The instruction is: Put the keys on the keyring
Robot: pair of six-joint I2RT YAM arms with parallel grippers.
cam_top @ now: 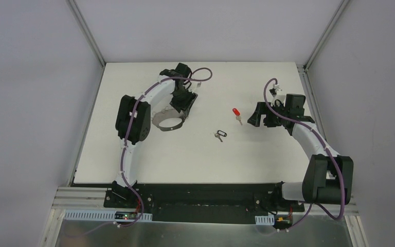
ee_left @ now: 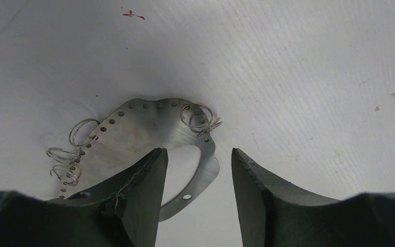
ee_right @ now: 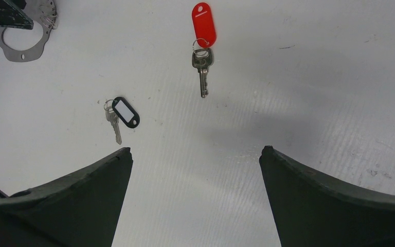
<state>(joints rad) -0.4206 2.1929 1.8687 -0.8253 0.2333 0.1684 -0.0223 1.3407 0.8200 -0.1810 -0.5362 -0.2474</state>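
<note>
We can read no text, number or brand anywhere. The white insert of the black oblong plastic key tag [ee_right: 125, 112] looks blank. The red oval plastic key tag [ee_right: 203, 23] carries perhaps a faint line near its hole. A small red scribble [ee_left: 133, 14] on the white table [ee_left: 288, 77] spells nothing.

Bright and even all over, lit from above. In the top view, only pale, soft shadows on the white table [cam_top: 195, 164] under the arms. Up close in the left wrist view, a gentle shine on the grey keyring [ee_left: 144, 128] and a dim patch of shadow around it. Small holes and wire loops sharp and easy to see. In the right wrist view, dark fingers [ee_right: 56, 206] very big near the lens, a bit soft at the edges.
</note>
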